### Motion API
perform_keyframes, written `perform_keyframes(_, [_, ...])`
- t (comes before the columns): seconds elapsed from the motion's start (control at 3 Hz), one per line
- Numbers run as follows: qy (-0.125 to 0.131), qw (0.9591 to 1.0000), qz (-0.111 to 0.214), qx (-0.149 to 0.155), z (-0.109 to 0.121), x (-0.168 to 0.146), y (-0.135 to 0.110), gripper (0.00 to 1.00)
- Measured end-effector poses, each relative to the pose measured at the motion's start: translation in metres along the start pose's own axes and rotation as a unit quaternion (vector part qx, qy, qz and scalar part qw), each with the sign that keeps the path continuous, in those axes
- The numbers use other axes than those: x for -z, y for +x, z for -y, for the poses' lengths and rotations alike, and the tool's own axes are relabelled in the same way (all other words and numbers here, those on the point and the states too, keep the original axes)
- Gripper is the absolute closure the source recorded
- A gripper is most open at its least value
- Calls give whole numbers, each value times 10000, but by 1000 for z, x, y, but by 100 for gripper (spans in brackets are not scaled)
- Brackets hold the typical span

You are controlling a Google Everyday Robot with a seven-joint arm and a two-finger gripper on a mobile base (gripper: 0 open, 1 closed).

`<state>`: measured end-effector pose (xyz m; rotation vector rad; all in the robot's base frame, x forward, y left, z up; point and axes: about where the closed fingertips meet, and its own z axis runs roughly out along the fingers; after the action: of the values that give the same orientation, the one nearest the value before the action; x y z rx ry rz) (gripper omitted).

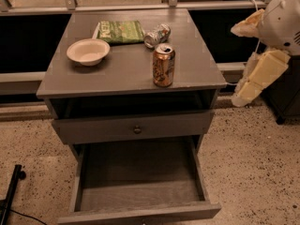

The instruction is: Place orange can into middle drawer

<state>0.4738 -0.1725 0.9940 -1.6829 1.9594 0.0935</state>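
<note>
Grey tabletop [126,71], upright orange can [163,65], gripper [248,89] right

Gripper [253,81]: pale cream-yellow, long and blocky with a rounded lower end; it hangs at the right of the view, off the right edge of the grey cabinet [117,74] and apart from it.
Above the gripper: white housing [280,18], a smooth, rounded shell.
Markings: a few short dark slits on the housing's right side, up and right of the gripper.
Up and left of the gripper: cream piece [246,26], tapered and slightly crumpled in outline.
Between cream piece and gripper: a thin pale cord [257,46]; its ends cannot be made out.
</note>
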Motion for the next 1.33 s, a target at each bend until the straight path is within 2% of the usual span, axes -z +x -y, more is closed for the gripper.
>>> perform_keyframes(0.33, [74, 9999, 82, 4, 16, -13, -2, 0])
perform_keyframes(0.67, [228, 9992, 337, -17, 49, -36, -1, 0])
perform_keyframes(1.0, [531, 9951, 837, -38, 87, -49, -15, 0])
perform_keyframes(1.33, [627, 9895, 1291, -182, 114, -77, -24, 0])
